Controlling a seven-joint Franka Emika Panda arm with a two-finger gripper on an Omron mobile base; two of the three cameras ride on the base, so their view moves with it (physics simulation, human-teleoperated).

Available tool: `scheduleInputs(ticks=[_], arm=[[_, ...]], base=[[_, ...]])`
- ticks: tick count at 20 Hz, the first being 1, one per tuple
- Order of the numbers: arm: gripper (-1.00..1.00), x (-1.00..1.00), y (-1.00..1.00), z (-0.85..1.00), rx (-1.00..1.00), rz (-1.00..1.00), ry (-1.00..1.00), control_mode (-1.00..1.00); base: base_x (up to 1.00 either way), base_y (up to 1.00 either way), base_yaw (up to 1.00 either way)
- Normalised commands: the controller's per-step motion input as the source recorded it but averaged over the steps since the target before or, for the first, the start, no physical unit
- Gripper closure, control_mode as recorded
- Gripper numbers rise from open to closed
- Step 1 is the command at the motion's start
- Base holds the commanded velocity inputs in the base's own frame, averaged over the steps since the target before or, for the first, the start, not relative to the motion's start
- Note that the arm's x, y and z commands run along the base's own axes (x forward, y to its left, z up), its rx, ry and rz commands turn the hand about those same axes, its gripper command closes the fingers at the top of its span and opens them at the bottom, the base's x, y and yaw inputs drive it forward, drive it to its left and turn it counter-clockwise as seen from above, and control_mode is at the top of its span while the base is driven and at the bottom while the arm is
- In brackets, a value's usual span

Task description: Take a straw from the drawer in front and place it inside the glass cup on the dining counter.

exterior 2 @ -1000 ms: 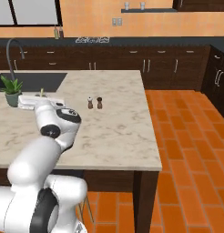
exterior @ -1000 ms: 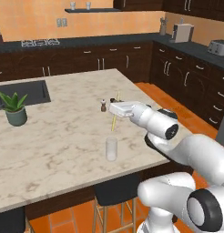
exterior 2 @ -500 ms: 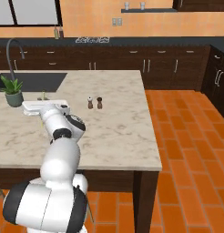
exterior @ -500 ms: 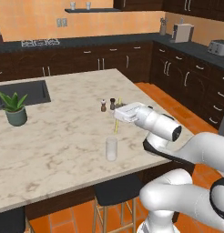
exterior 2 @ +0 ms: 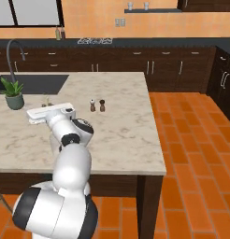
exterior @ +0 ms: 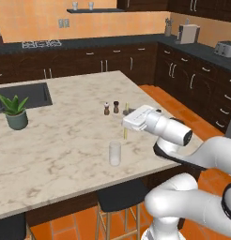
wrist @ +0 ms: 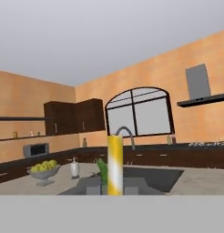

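My gripper (exterior: 127, 123) is shut on the straw (exterior: 126, 132), a thin pale-yellow stick held upright above the dining counter (exterior: 65, 126). In the left base view the straw's lower end hangs a little above and to the right of the glass cup (exterior: 115, 153), a clear tumbler standing near the counter's front edge. In the hand view the straw (wrist: 114, 161) rises straight up between the fingertips of the gripper (wrist: 114, 189). In the right base view the white hand hovers over the counter (exterior 2: 121, 130) with the straw's top (exterior 2: 45, 99) poking above it. The drawer is out of view.
Two small dark shakers (exterior: 111, 108) stand just behind the hand. A potted plant (exterior: 15, 111) sits at the counter's left beside a sunken sink (exterior: 23, 93). Black stools (exterior: 122, 199) stand under the counter's front edge. Orange tiled floor lies to the right.
The arm has changed posture, its elbow swinging outward. The hand with the straw has shifted slightly and sits a little lower over the counter by the cup. The gripper stays shut.
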Motion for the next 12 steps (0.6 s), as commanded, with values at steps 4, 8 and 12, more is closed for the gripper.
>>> scheduleInputs(ticks=[4, 8, 12], arm=[[1.00, 0.25, 0.00, -0.17, -0.11, 0.13, 0.09, -1.00], [1.00, 0.11, 0.00, -0.35, -0.04, 0.14, 0.07, -1.00], [1.00, 0.15, 0.00, -0.22, 0.00, 0.16, 0.00, -1.00]], base=[[0.00, 0.00, 0.00], [0.00, 0.00, 0.00], [0.00, 0.00, 0.00]])
